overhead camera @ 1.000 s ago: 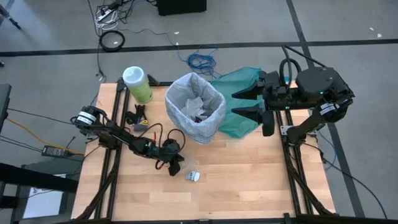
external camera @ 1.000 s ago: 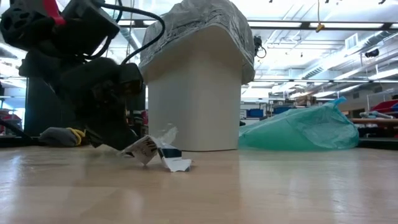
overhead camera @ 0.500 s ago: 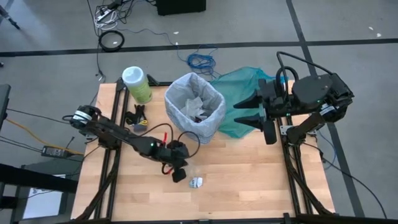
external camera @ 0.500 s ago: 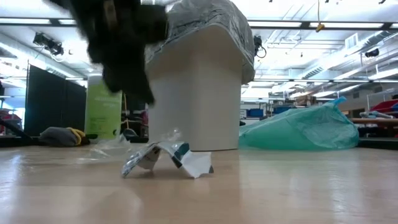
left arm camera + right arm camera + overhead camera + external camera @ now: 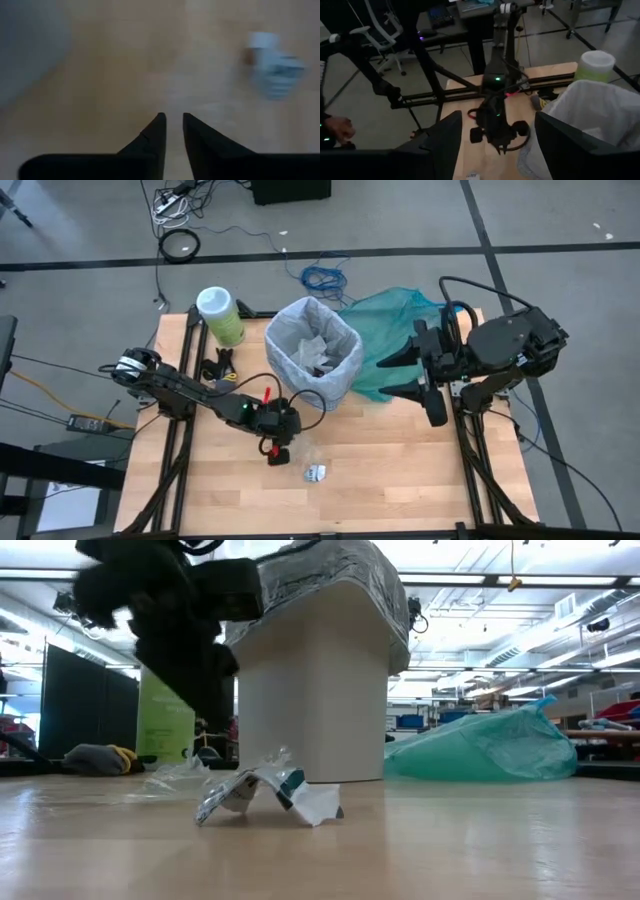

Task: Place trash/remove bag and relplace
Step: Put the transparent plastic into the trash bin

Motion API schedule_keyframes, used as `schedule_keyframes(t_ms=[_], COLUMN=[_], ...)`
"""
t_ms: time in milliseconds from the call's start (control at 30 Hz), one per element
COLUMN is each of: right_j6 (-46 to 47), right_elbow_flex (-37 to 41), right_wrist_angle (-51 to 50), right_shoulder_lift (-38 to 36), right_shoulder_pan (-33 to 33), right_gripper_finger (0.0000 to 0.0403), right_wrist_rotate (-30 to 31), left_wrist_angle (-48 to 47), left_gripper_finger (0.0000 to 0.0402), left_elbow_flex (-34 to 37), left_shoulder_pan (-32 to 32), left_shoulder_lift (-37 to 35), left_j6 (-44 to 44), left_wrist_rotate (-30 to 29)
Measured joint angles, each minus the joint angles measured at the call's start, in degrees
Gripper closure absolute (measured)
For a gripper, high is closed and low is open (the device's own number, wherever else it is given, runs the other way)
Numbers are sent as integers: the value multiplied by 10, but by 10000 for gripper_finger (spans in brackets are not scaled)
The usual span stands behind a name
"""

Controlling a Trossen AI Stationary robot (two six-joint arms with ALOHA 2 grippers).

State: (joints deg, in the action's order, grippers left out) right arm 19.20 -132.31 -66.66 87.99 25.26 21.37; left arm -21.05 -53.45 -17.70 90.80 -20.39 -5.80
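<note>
Hiding: your left wrist view is smeared; the scrap (image 5: pixel 275 70) shows only as a pale blob.
Left gripper (image 5: pixel 277 450): low over the table (image 5: pixel 400 480), fingers narrowly parted, pinching nothing.
Right gripper (image 5: pixel 405 375): raised beside the bin (image 5: pixel 315 352), fingers spread wide, empty.
Trash: crumpled scrap (image 5: pixel 315 472) lies on the wood just beyond your left fingertips.
Bag (image 5: pixel 345 370): lining the upright bin, mouth upward.
</note>
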Motion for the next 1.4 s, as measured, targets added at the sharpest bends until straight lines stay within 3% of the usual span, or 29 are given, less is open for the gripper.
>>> schedule_keyframes(t_ms=[133, 467, 767, 933, 1100, 1267, 1400], right_j6=[15, 20, 33, 55, 68, 64, 43], right_elbow_flex=[1, 1, 1, 1, 1, 1, 1], right_wrist_angle=[-6, -8, -7, -7, -7, -10, -11], right_shoulder_lift=[1, 0, 0, 0, 0, 0, 0], right_shoulder_pan=[4, 6, 6, 6, 6, 6, 6], right_gripper_finger=[143, 140, 147, 147, 152, 161, 170], right_wrist_rotate=[0, 0, 0, -1, -16, -16, -21], left_wrist_angle=[0, 45, 67, 69, 96, 60, 46], left_gripper_finger=[287, 230, 220, 261, 379, 397, 398], left_elbow_flex=[10, 50, 95, 95, 92, 65, -7], left_shoulder_pan=[1, 4, 3, 1, 3, 6, 3], left_shoulder_lift=[0, 12, 23, 58, 70, 36, -21], left_j6=[-7, -5, 2, -15, -88, -143, -155], left_wrist_rotate=[61, 37, 20, 9, 21, 61, 69])
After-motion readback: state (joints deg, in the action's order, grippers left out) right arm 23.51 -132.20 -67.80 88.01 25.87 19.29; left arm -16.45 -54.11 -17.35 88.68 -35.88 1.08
